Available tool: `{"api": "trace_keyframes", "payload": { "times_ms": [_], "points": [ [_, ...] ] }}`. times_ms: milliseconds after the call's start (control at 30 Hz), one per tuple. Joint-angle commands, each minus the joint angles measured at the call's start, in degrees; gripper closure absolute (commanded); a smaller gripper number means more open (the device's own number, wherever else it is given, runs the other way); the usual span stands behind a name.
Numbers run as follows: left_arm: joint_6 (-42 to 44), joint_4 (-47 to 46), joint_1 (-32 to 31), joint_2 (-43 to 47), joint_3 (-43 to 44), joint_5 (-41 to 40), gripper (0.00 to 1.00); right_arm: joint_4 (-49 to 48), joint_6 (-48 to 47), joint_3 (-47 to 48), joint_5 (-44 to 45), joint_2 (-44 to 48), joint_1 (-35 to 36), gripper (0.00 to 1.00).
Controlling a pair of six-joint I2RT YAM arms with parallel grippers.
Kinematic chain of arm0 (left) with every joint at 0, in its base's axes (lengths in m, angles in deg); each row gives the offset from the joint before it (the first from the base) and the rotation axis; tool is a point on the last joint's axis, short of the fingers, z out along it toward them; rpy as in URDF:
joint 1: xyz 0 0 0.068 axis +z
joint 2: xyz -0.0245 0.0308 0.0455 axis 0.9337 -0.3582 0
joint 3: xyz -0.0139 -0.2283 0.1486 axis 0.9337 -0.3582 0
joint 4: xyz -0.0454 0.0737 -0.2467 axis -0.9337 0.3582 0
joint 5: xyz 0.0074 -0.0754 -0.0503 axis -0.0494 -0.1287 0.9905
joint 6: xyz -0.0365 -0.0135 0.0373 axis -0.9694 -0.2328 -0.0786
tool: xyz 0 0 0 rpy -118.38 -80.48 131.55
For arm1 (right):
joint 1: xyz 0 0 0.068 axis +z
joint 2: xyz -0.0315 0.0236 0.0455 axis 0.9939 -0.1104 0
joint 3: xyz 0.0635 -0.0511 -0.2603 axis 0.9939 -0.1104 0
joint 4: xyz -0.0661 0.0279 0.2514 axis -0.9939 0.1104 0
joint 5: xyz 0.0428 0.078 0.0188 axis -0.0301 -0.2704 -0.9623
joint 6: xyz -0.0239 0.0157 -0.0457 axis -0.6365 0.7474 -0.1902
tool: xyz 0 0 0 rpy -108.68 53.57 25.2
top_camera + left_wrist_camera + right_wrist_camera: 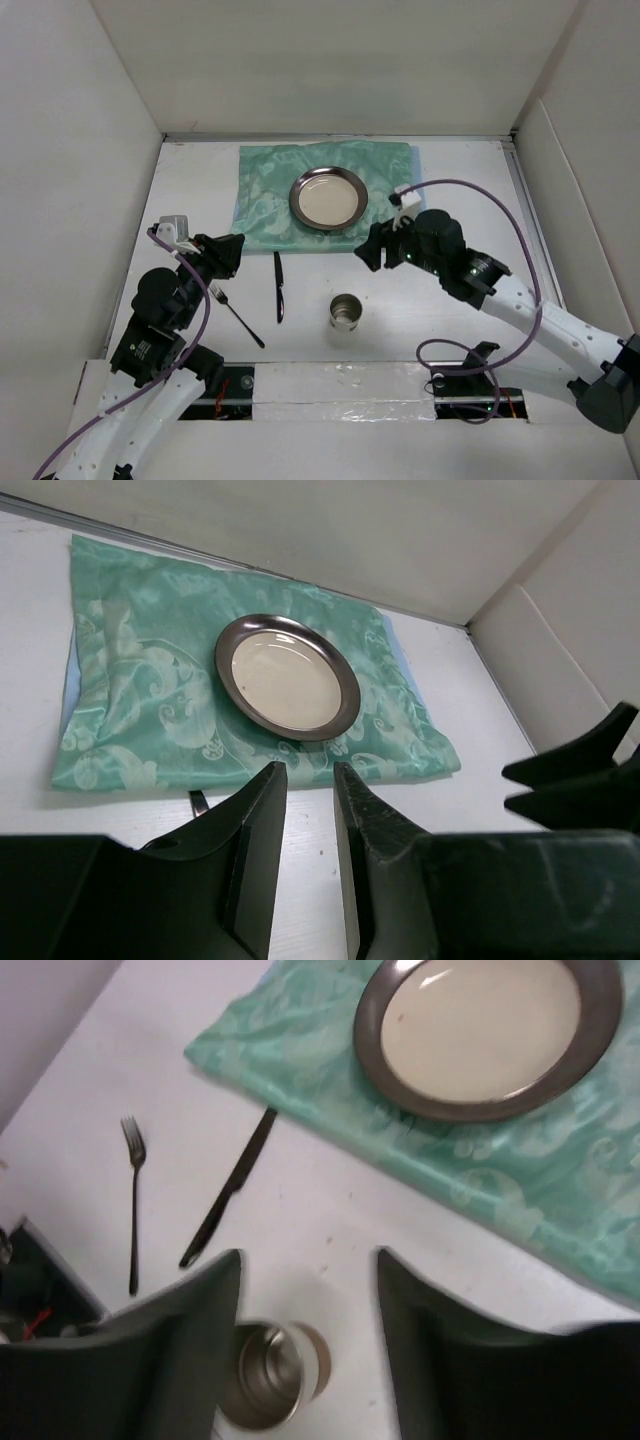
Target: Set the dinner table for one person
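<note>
The white dinner table [200, 190] carries a mint-green mat [265, 195] at the back with a dark-rimmed plate [327, 197] on it. A black knife [279, 286], a fork [236, 315] and a metal cup [346, 312] lie on the bare table in front of the mat. My left gripper [237, 253] hovers left of the knife, jaws a narrow gap apart and empty [305, 770]. My right gripper [367, 250] is wide open and empty above the table, between plate and cup [310, 1260]. In the right wrist view the cup [268, 1375] sits beside the left finger.
White walls close in the table on the left, far and right sides. The left wrist view shows the plate [288, 676] on the mat [130, 710] ahead, the knife tip [198, 802] and the right gripper's fingers [575, 770] at the right edge.
</note>
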Motion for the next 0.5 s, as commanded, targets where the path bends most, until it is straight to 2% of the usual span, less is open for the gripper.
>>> {"api": "trace_keyframes", "payload": {
  "times_ms": [0,200,467],
  "points": [
    [0.39,-3.06,0.24,0.73,-0.41,0.37,0.77,12.80,-1.24,-3.32,6.32,2.67,2.86,0.28],
    [0.39,-2.89,0.24,-0.76,-0.24,0.99,0.76,19.05,0.69,-2.71,6.66,0.14,11.21,0.28],
    [0.39,-2.98,0.24,-1.11,-0.33,-0.07,0.76,16.34,1.40,-2.62,3.07,-7.33,15.79,0.35]
  ]
}}
